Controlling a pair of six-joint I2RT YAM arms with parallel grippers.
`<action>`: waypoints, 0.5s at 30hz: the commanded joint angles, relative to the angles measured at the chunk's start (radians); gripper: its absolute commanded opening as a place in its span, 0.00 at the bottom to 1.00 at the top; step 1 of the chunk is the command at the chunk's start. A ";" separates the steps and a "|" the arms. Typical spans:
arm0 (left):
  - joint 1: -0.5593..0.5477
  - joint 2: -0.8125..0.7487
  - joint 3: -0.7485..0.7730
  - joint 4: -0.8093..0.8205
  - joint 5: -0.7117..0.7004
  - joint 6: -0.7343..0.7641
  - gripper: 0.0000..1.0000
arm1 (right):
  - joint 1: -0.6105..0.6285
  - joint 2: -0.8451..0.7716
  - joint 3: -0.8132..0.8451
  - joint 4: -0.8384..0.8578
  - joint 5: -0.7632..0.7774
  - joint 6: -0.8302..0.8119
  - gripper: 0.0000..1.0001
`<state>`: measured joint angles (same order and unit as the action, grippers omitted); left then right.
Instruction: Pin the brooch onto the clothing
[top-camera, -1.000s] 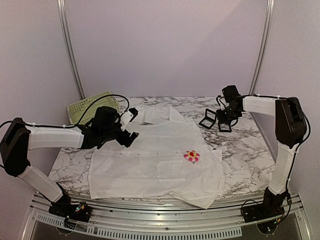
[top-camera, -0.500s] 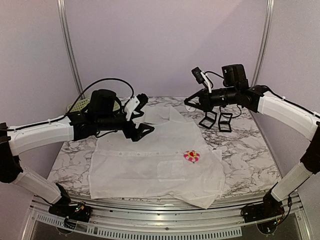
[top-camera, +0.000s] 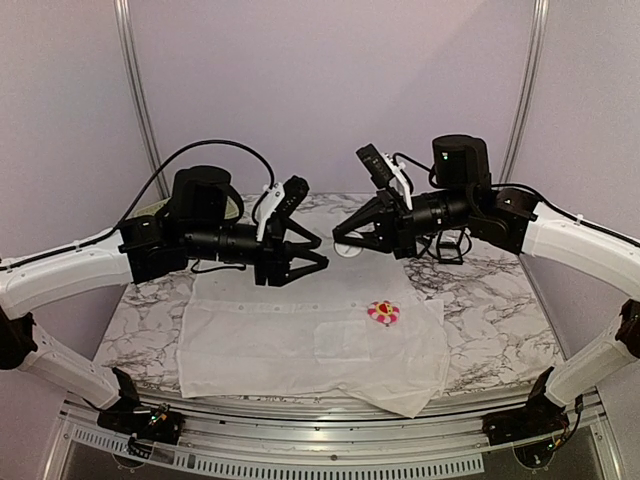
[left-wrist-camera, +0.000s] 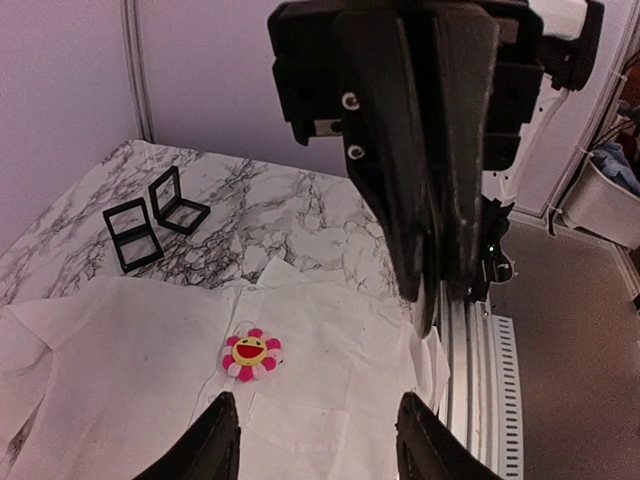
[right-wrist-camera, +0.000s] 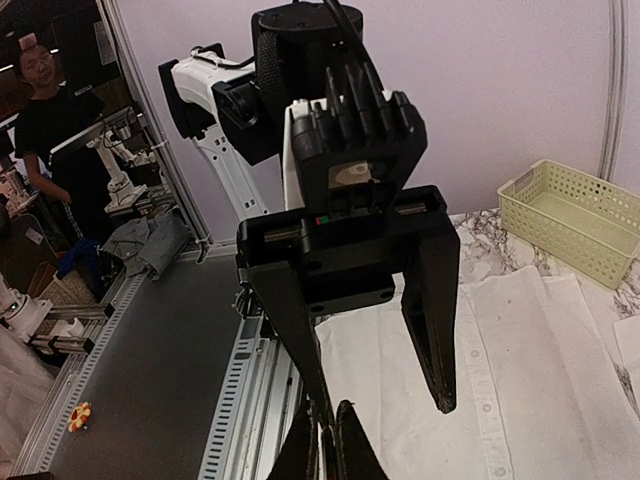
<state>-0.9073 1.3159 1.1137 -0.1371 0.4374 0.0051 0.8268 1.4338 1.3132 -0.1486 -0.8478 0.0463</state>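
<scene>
The white shirt (top-camera: 300, 340) lies spread flat on the marble table, also in the left wrist view (left-wrist-camera: 330, 400) and the right wrist view (right-wrist-camera: 520, 380). The brooch (top-camera: 383, 313), a pink flower with a yellow smiling face, lies on the shirt's right chest (left-wrist-camera: 252, 354), with no gripper touching it. My left gripper (top-camera: 315, 252) is open and empty (left-wrist-camera: 318, 440), raised above the shirt's upper part. My right gripper (top-camera: 340, 237) is shut on a small white round disc, raised and pointing at the left gripper (right-wrist-camera: 385, 400), tips close together. The right gripper fills the top of the left wrist view (left-wrist-camera: 425, 300).
Two black open frames (left-wrist-camera: 150, 215) stand on the marble at the back right, partly behind the right arm (top-camera: 450, 240). A pale green basket (right-wrist-camera: 570, 205) sits at the back left. The metal rail (top-camera: 330, 445) runs along the front edge. A person (right-wrist-camera: 45, 110) stands beyond the table.
Both arms have risen and swung toward the middle. The right gripper left the black frames and now faces the left gripper above the shirt. Shirt and brooch have not moved.
</scene>
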 joint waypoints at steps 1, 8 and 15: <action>-0.037 -0.025 0.026 0.008 0.062 -0.045 0.50 | 0.027 -0.030 -0.009 0.027 0.024 0.010 0.00; -0.066 -0.030 0.023 0.037 0.064 -0.114 0.45 | 0.056 -0.026 -0.003 0.023 0.064 0.006 0.00; -0.068 -0.026 0.020 0.065 0.055 -0.163 0.33 | 0.060 -0.024 -0.002 0.021 0.070 0.004 0.00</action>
<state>-0.9596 1.3022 1.1206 -0.1028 0.4896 -0.1143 0.8772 1.4277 1.3132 -0.1326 -0.7914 0.0475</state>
